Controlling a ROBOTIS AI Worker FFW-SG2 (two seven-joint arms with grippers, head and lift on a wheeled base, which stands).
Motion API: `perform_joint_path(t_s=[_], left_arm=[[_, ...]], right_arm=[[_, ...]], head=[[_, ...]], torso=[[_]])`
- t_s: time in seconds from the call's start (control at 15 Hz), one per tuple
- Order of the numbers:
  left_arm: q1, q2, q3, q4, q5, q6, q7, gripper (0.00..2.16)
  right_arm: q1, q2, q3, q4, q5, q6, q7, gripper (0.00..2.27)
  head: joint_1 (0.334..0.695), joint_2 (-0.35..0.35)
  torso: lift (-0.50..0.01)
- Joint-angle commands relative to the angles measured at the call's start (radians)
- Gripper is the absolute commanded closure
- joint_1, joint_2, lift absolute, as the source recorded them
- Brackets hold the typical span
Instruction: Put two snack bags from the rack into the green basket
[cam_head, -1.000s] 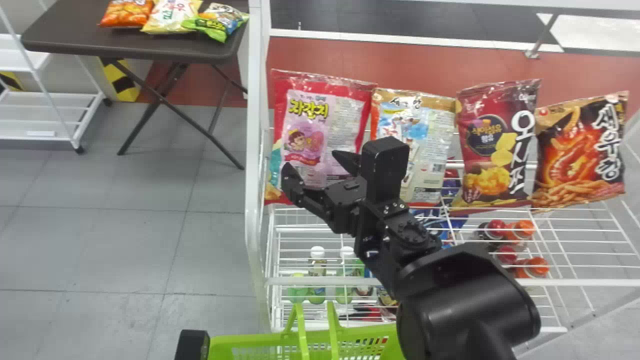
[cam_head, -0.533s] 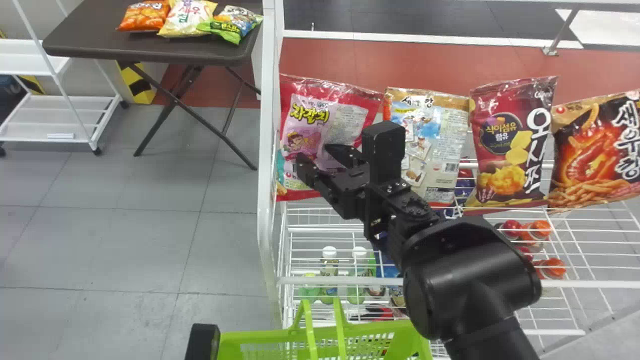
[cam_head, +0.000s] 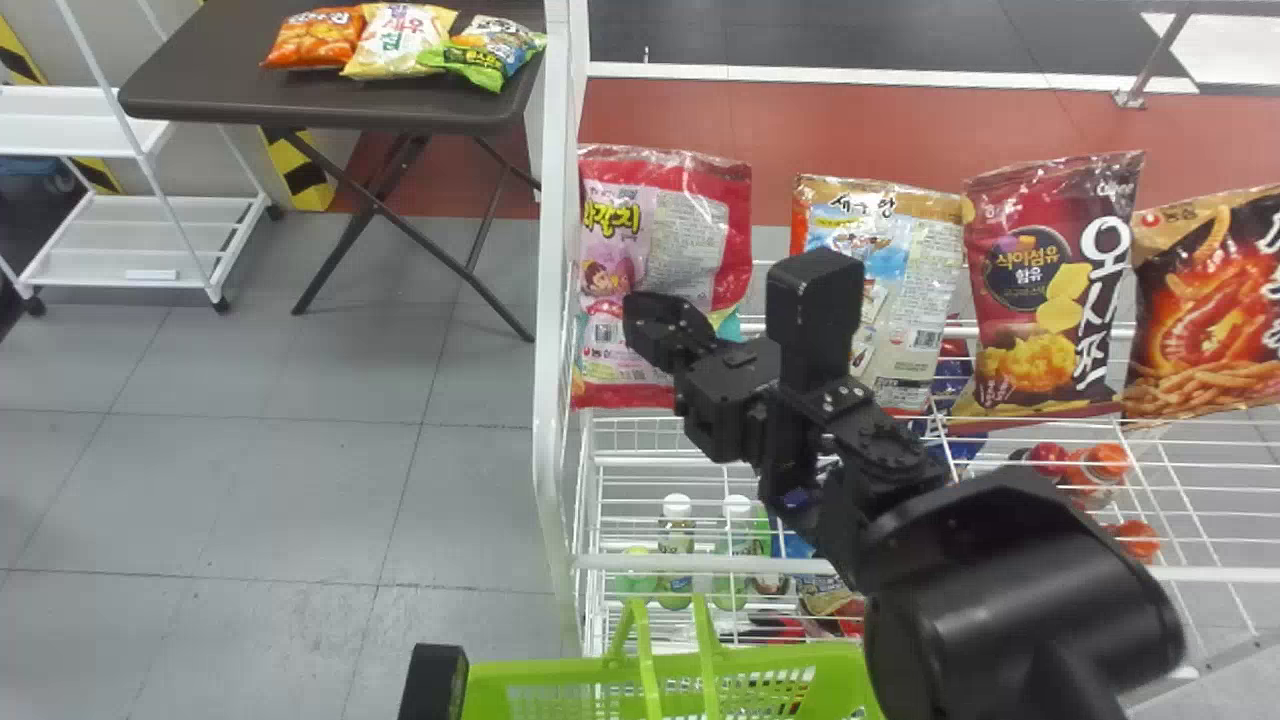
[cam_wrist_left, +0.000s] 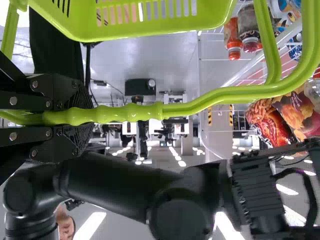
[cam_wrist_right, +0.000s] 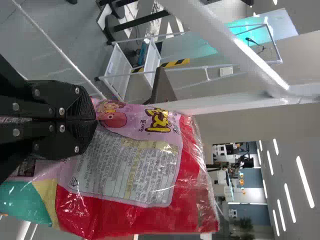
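– where's the red bag (cam_head: 690, 240)?
– at the rack's (cam_head: 552, 300) left end, pinched in the right claw (cam_head: 648, 312).
– and the left claw (cam_head: 433, 682)?
– closed round the handle (cam_wrist_left: 132, 113) of the basket (cam_head: 520, 676), near the rack.

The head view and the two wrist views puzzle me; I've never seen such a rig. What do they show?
This is a two-armed robot. The head view looks forward and down from its head; each wrist view comes from one wrist, the right one turned sideways, the left one upside down. The right hand pinches a red-and-pink snack bag at the white rack, and the left hand grips a handle of the green basket. Three other bags stand side by side on the rack. Farther back, at left, more bags lie on a dark table.
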Motion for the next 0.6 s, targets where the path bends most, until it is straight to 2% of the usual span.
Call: perform_joint_path(t_s=[0.0, 0.27, 0.4, 0.53], left_arm=[[0.0, 0.002, -0.003, -0.003, 0.0, 0.001, -0.001, 1.47], [0.003, 0.003, -0.012, -0.006, 0.0, 0.001, -0.006, 1.47], [0.006, -0.001, -0.015, -0.001, 0.0, 0.001, -0.006, 1.47], [0.008, -0.004, -0.03, 0.005, -0.002, 0.001, 0.002, 1.47]], right_arm=[[0.09, -0.06, -0.029, -0.133, -0.063, 0.041, 0.02, 2.25], [0.258, -0.139, -0.161, -0.355, -0.15, 0.136, 0.036, 2.25], [0.339, -0.176, -0.276, -0.446, -0.242, 0.179, 0.062, 2.25], [0.437, -0.207, -0.442, -0.541, -0.394, 0.268, 0.108, 2.25]], head=[[0.695, -0.009], [0.695, -0.057], [0.695, -0.15], [0.695, -0.233]], torso=[[-0.006], [-0.006], [-0.006], [-0.006]])
